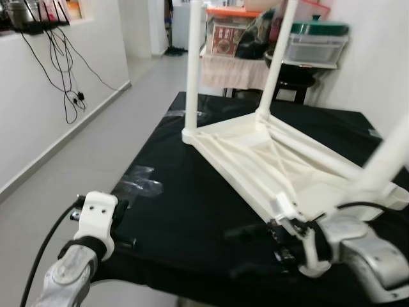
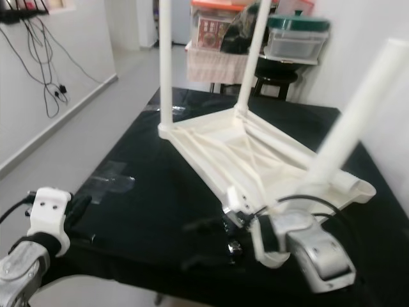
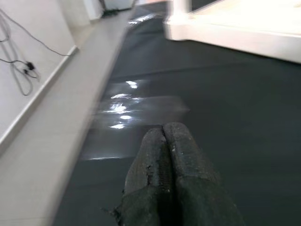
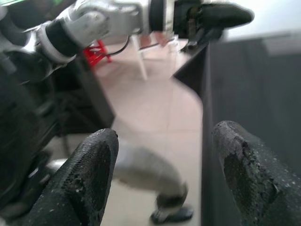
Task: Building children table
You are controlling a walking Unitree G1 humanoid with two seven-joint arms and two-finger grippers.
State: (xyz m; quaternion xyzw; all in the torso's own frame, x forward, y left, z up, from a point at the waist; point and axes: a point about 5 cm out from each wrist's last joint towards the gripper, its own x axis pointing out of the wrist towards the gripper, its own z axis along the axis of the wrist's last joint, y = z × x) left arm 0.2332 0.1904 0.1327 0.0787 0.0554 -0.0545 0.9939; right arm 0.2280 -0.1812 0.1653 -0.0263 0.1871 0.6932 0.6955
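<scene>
On the black-covered work surface point(image 1: 192, 211) the white children's table point(image 1: 268, 153) lies upside down, its ribbed underside facing up, with two far legs point(image 1: 193, 64) standing upright in their corner sockets and a third leg point(image 2: 358, 109) rising at the near left corner, blurred. Assembly looks well along: judging by the near right corner, the fourth leg seems not yet fitted, though blur makes that uncertain. Just at that near edge the right gripper point(image 4: 164, 179) hovers with its fingers spread apart and nothing between them. Near the surface's near left edge the left gripper point(image 3: 164, 155) hovers with its fingers pressed together, empty. Next, a free leg would need to be found and seated in the open socket
</scene>
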